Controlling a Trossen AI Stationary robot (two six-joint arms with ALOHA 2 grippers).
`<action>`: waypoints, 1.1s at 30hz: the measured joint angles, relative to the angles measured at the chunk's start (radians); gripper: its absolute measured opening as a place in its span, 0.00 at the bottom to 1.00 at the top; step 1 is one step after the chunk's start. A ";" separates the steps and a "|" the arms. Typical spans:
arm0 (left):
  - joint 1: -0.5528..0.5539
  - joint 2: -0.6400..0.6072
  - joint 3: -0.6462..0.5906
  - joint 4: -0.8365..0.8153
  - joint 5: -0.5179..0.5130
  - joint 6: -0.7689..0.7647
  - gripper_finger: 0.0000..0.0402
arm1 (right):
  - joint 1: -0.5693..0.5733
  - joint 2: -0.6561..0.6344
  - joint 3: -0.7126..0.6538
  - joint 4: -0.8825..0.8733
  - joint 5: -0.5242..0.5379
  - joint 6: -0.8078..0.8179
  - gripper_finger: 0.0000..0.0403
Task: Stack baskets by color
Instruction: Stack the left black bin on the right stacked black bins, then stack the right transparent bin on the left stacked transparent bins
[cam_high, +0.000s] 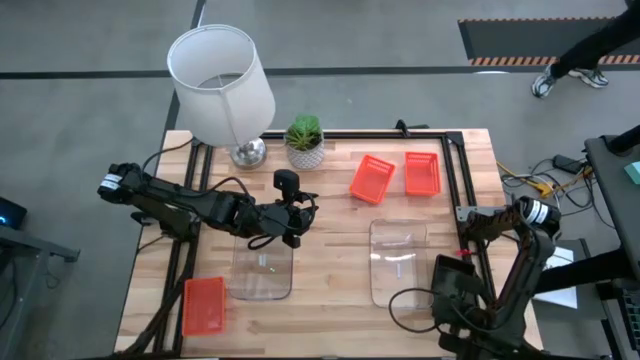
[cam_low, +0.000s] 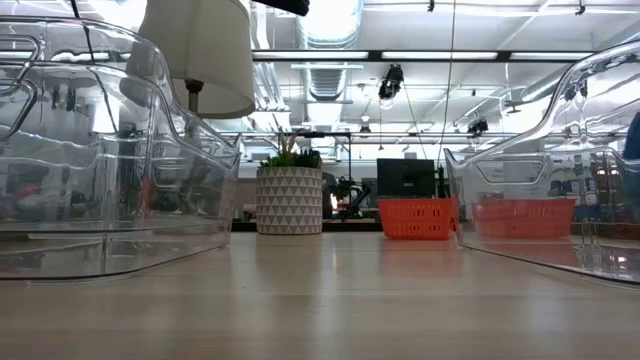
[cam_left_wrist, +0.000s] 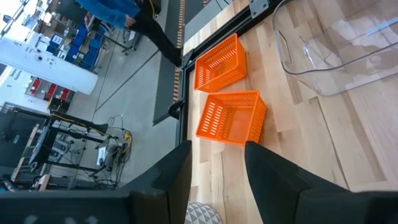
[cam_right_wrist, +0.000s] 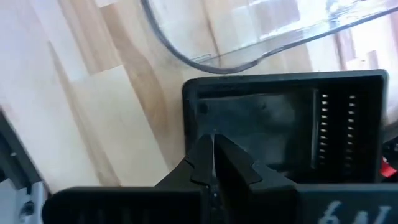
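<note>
Two orange baskets (cam_high: 372, 178) (cam_high: 422, 172) sit side by side at the table's far right, and a third orange one (cam_high: 204, 305) lies at the near left. Two clear baskets (cam_high: 262, 265) (cam_high: 398, 262) rest on their floors mid-table. A black basket (cam_right_wrist: 280, 118) sits at the near right beside the right-hand clear one. My left gripper (cam_left_wrist: 217, 146) hovers open over the far edge of the left clear basket and holds nothing. My right gripper (cam_right_wrist: 213, 146) is shut and points down into the black basket near one corner. My right gripper's shut fingertips (cam_right_wrist: 205, 149) stand from above over the black basket's floor (cam_right_wrist: 261, 118), close to its corner wall. Whether they touch the basket I cannot tell.
A white lampshade on a metal base (cam_high: 222, 85) and a white plant pot (cam_high: 305, 150) stand at the far edge. Black frame rails (cam_high: 455, 170) run along the table's sides. A person's legs (cam_high: 580, 60) show on the floor beyond the far right corner.
</note>
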 joint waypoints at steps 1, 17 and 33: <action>0.000 0.000 0.000 0.000 0.000 0.000 0.33 | -0.002 0.000 -0.004 -0.002 -0.001 0.000 0.02; -0.001 0.000 -0.011 -0.008 0.278 -0.031 0.33 | -0.009 -0.117 0.081 -0.117 0.356 -0.069 0.02; -0.002 0.001 -0.136 0.006 0.344 -0.159 0.33 | -0.247 -0.278 0.049 -0.067 0.681 -0.671 0.02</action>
